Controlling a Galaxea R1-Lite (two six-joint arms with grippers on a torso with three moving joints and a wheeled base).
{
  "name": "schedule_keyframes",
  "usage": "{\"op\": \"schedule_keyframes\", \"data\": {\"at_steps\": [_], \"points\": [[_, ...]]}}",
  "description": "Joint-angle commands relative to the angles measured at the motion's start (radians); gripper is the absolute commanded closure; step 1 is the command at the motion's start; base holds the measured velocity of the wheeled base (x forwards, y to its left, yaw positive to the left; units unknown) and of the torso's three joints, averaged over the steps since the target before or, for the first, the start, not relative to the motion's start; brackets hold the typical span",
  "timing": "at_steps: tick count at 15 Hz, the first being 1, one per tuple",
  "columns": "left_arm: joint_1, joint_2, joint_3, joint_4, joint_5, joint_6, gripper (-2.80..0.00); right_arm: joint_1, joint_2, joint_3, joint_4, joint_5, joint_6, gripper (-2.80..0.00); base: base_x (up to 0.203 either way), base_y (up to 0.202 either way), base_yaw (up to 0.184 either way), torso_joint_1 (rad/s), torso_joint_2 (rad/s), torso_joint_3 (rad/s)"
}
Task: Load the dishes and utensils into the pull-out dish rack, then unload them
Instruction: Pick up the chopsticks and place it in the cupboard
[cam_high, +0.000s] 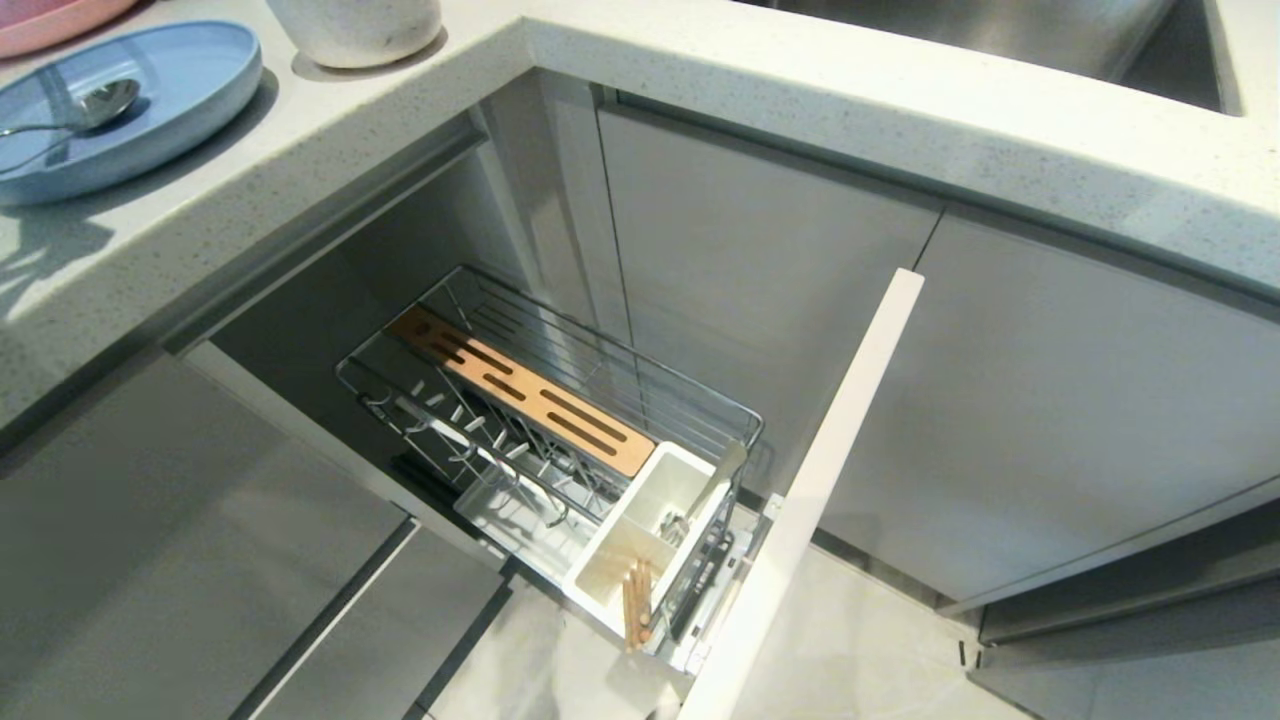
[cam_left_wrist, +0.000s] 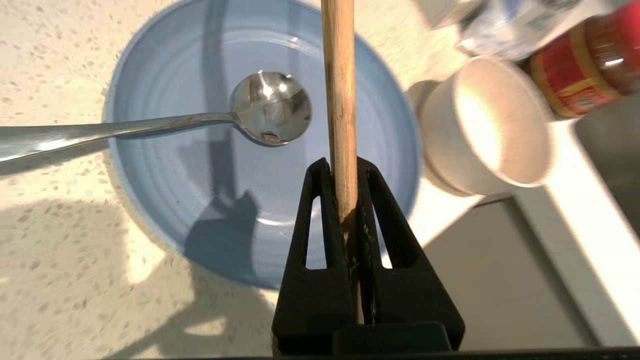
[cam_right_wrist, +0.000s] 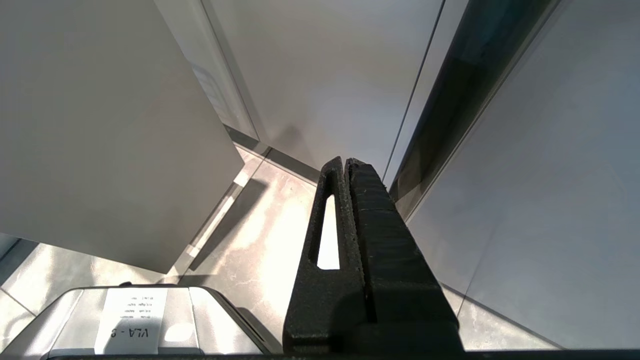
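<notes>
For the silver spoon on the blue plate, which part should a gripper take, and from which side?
Probably the handle, from above: on the spoon it juts past the rim of the blue plate over the counter, raised and free, while the bowl end lies inside the plate.

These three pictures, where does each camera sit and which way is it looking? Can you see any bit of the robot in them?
Head view: from the robot's head, looking down at the pull-out dish rack, with the counter's blue plate at the edge; no arm shows.
Left wrist view: behind the left gripper, shut on a chopstick, looking down on the blue plate, spoon and off-white bowl.
Right wrist view: behind the shut right gripper, facing cabinet fronts and floor.
Shared: head and left wrist views both show plate, spoon, bowl.
</notes>
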Motion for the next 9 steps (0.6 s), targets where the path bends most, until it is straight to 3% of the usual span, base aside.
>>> {"op": "schedule_keyframes", "data": {"at_steps": [1,3,6,9], "points": [[-0.06,-0.055,0.001,0.005,0.001,-0.009,0.0,0.001,-0.004,0.002,0.0,0.0,0.0,0.0,0.0,0.0,0.0,0.0,0.0,0.0],[-0.131,-0.081,0.005,0.005,-0.004,-0.018,0.0,0.001,-0.004,0.002,0.0,-0.001,0.0,0.0,0.0,0.0,0.0,0.0,0.0,0.0],[-0.182,-0.125,0.017,0.01,-0.169,-0.026,0.0,0.002,-0.004,0.002,0.0,-0.001,0.0,0.0,0.0,0.0,0.0,0.0,0.0,0.0],[-0.235,-0.148,0.043,0.014,-0.279,-0.028,0.0,0.0,-0.004,0.002,-0.001,0.0,0.0,0.0,0.0,0.0,0.0,0.0,0.0,0.0]]}}
